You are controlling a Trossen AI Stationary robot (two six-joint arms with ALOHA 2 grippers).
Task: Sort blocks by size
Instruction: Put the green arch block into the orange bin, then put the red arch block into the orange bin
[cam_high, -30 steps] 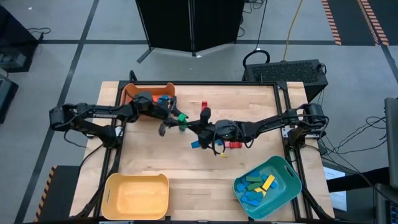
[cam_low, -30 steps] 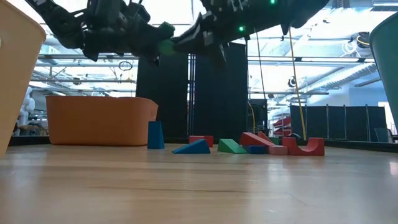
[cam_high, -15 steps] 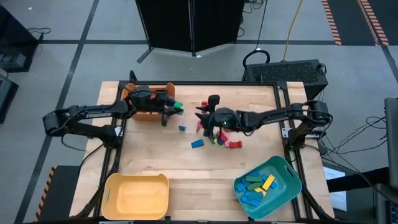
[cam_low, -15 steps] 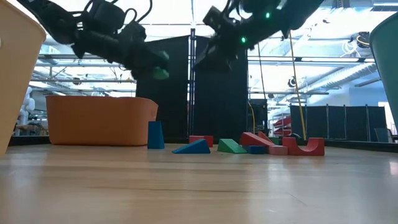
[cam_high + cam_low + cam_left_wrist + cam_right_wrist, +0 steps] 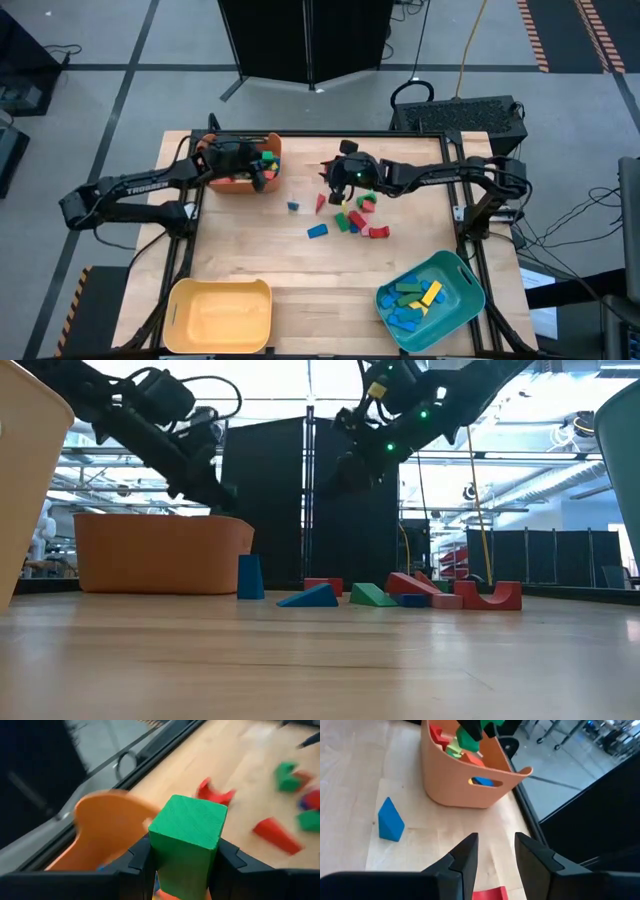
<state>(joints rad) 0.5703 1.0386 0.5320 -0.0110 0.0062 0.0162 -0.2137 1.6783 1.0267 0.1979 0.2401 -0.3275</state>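
Since the earlier frame, the green block (image 5: 187, 840) is being carried over the orange bin (image 5: 228, 178), clamped in the left gripper (image 5: 262, 167); the right gripper (image 5: 493, 852) is being held parted and empty above the counter (image 5: 300, 280).

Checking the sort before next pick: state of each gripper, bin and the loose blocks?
left gripper: shut on green block, over orange bin
right gripper: open, empty, above the table
orange bin: upright, blocks inside
yellow bin: upright, empty
teal bin: upright, blue, green and yellow blocks inside
loose blocks: scattered mid-table
blue wedge: standing apart, near orange bin
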